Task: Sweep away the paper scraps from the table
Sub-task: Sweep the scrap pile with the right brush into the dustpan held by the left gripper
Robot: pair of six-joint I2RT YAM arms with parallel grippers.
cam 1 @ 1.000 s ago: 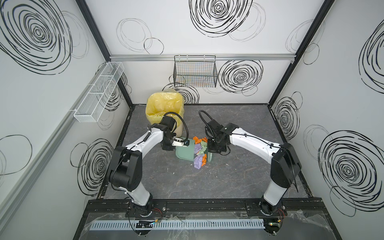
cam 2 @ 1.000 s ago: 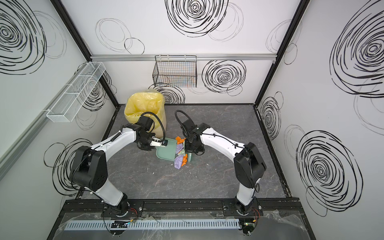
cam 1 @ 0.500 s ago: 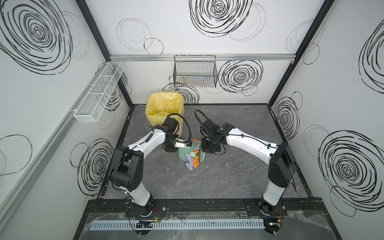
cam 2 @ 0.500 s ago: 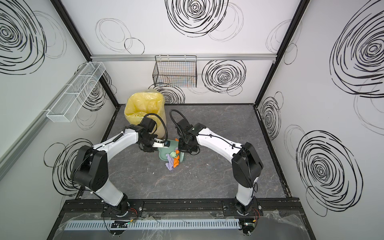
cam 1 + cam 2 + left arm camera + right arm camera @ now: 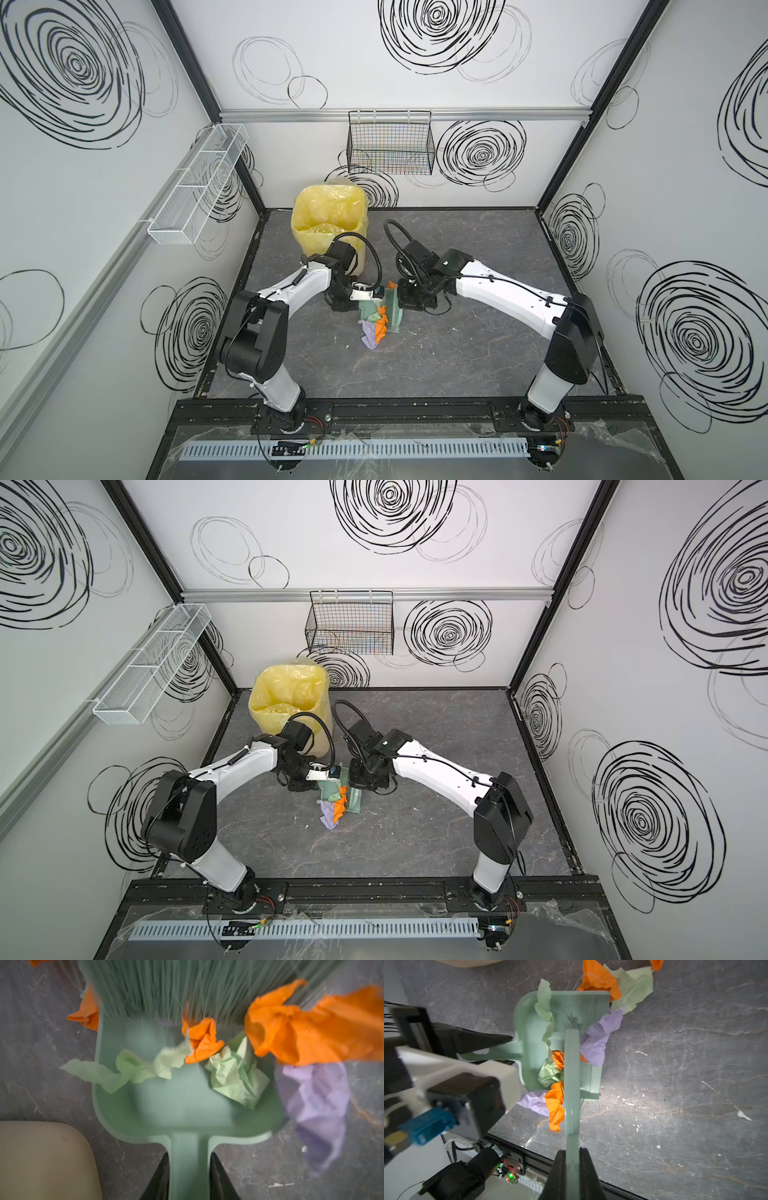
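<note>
The right gripper [image 5: 572, 1154] clamps its black jaws on a pale green plastic brush [image 5: 572, 1076] lying across a pale green plastic dustpan [image 5: 529, 1022], whose handle the left gripper [image 5: 508, 1050] pinches. Crumpled orange, green and lilac paper scraps [image 5: 593, 1043] fill the pan and spill onto the dark grey veined table [image 5: 675, 1064].

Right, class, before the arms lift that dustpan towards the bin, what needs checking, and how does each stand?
1. Handle of dustpan in shut left gripper: ok.
2. Handle of brush in shut right gripper: ok.
3. Bristles of brush across dustpan mouth: ok.
4. All paper scraps inside dustpan: not ok; lilac scrap and orange scrap lie outside on the table.
5. Mouth of yellow-lined bin open: ok.
</note>
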